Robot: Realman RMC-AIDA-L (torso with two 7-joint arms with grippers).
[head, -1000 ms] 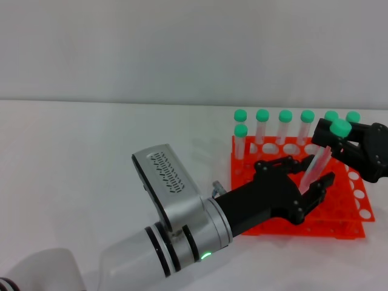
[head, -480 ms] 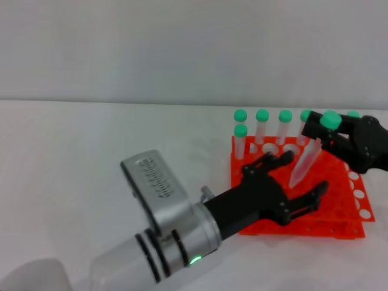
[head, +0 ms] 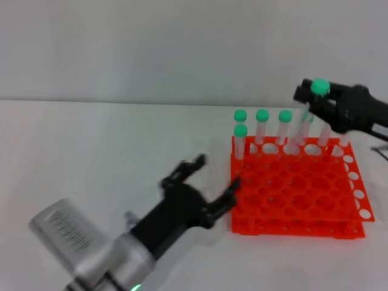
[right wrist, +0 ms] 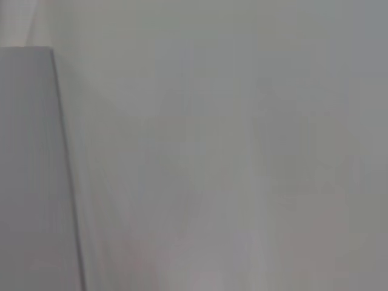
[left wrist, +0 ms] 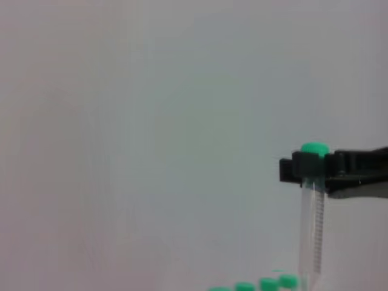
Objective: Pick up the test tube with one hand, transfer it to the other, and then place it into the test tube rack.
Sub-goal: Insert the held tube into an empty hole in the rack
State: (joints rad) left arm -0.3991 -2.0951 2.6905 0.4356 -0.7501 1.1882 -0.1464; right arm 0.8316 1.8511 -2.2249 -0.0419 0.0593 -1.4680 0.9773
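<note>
My right gripper point(head: 312, 97) is shut on the green cap of the test tube point(head: 303, 124) and holds it upright above the back row of the orange-red rack point(head: 291, 225), its lower end well above the holes. The left wrist view also shows this gripper point(left wrist: 303, 167) gripping the tube point(left wrist: 311, 230) just under the cap. My left gripper point(head: 219, 172) is open and empty. It is well above the table, just left of the rack's front left corner.
Several green-capped tubes point(head: 262, 116) stand in the rack's back rows, and their caps point(left wrist: 262, 284) show in the left wrist view. A plain grey wall stands behind the white table point(head: 91, 157). The right wrist view shows only grey wall.
My left gripper let go of the tube and pulled back left off the rack. My right gripper lifted the tube, turned it upright and carried it toward the rack's back row.
</note>
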